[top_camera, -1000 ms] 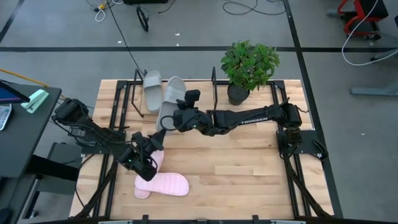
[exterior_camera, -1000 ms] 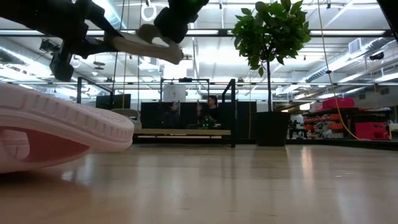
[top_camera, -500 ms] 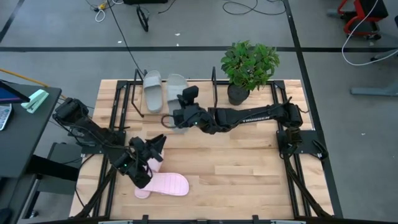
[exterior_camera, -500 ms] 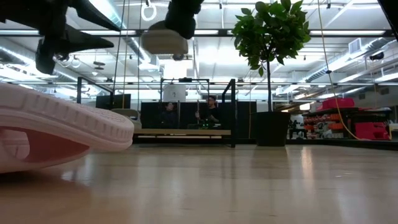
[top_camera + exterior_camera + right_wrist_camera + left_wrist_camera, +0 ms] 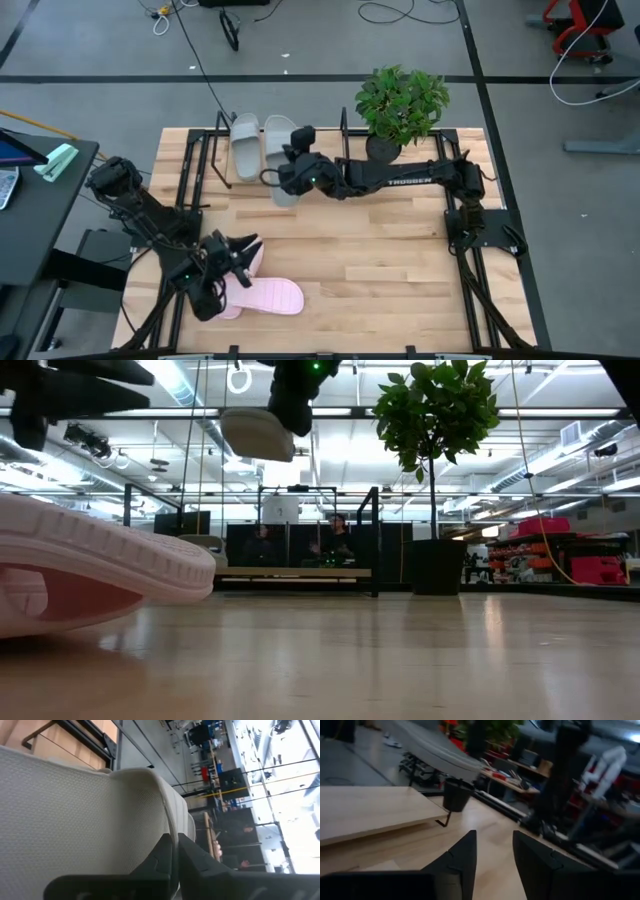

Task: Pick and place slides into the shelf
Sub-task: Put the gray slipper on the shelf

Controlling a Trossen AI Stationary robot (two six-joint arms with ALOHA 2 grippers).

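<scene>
My right gripper (image 5: 281,172) is shut on one sage slide (image 5: 281,133) and holds it in the air over the shelf (image 5: 222,150) at the table's far side. That slide also shows high up in the low view (image 5: 258,432). A second sage slide (image 5: 245,145) lies flat on the shelf just to its left. Two pink slides (image 5: 268,296) lie on the table near the front left, one partly under my left arm. My left gripper (image 5: 243,250) hovers above them, open, with nothing between its fingers (image 5: 462,862). My right gripper pinches a thin rim of the sage slide's textured foam (image 5: 167,827) between its two fingers, about midway along the slide. The fingers come from the table's right side, slanting slightly down. The slide is lifted clear, roughly level, its length running near to far.
A potted plant (image 5: 400,105) stands at the far right, beside the shelf's right upright (image 5: 345,128). Black arm frames run along both sides of the table. Bare wood lies in the middle and near right. People sit in the room beyond the shelf (image 5: 335,535).
My right gripper has carried the sage slide toward the table's far edge and turned it from a slant to lie parallel with the slide on the shelf. My left gripper has swung toward the near left corner and rolled about its own axis.
</scene>
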